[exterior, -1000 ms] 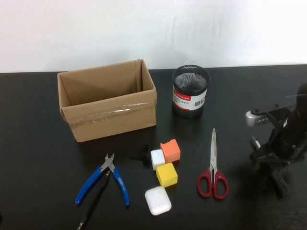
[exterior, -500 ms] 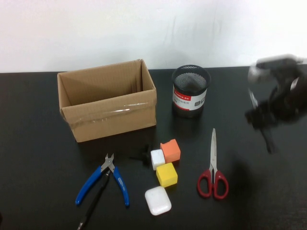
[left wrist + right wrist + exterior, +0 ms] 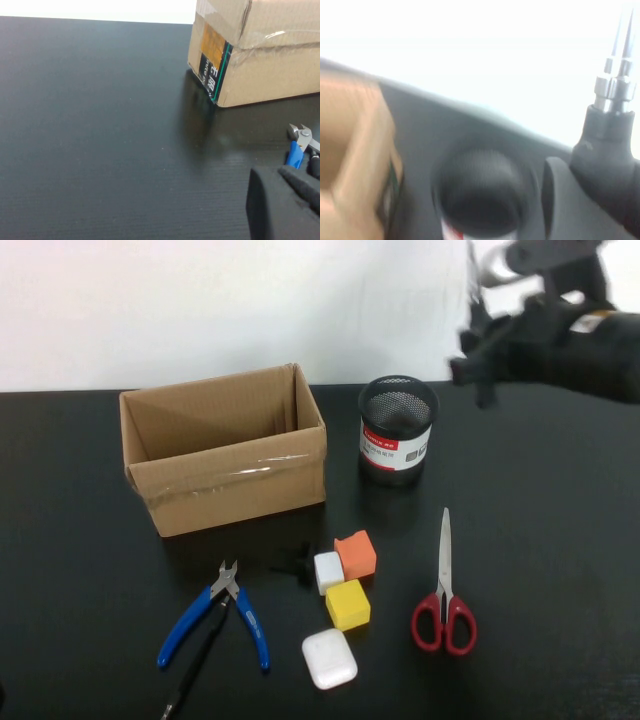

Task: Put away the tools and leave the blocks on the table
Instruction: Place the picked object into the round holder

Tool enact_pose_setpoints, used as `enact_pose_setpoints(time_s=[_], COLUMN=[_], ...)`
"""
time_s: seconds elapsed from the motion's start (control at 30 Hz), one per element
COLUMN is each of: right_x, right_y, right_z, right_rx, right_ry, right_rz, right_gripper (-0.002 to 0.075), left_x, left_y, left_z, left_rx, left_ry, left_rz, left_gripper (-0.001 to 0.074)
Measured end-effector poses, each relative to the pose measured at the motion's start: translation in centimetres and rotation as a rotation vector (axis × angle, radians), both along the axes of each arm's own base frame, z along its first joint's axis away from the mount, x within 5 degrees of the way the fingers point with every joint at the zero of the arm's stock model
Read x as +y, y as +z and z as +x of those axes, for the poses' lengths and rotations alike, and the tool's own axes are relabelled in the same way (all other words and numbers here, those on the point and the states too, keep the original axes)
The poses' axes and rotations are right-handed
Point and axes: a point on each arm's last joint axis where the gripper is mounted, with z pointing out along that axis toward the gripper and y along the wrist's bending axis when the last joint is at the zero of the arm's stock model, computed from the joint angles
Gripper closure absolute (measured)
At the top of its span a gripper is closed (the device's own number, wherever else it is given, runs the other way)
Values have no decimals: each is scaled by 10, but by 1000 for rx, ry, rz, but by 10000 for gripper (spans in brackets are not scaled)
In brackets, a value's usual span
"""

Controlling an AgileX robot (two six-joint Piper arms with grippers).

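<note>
Risen from table level a second ago, the right gripper (image 3: 478, 368) now hangs above and just right of the mesh cup (image 3: 398, 429), clamped on what looks like 1 black screwdriver (image 3: 615, 95). Nearest the robot, pliers (image 3: 222, 612), scissors (image 3: 444, 590) and 3 blocks (image 3: 345, 580) lie untouched; the left gripper (image 3: 287, 200) sits low by the pliers, closed and empty. Centre the tip over the cup before releasing.

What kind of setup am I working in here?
Likely a lab tabletop test bench: a plain black table against a bare white wall, staged props like a cardboard box and mesh pen cup. Right gripper above the cup; left gripper low, well in front of the box.
</note>
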Motion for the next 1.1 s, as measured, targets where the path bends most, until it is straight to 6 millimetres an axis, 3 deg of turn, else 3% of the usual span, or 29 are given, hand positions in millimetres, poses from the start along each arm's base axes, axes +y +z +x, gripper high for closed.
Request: enact_pose_setpoints(time_s=[0.17,0.43,0.67,0.8,1.1], right_x=[19,29,29,11,-72], right_y=[-2,-32,-31,-22,14], right_z=[3,-6,-8,-3,25], right_rx=[-133,0,22,33,251], right_ry=[-18,250,259,213,2], right_rz=[-10,-469,-454,-427,-43], right_gripper=[732,732,732,732,732], left_x=[0,0,0,0,0], left_y=[0,0,0,0,0], left_z=[0,0,0,0,0], left_rx=[0,0,0,0,0], left_ry=[0,0,0,0,0], left_rz=[0,0,0,0,0], left_gripper=[741,741,741,741,741])
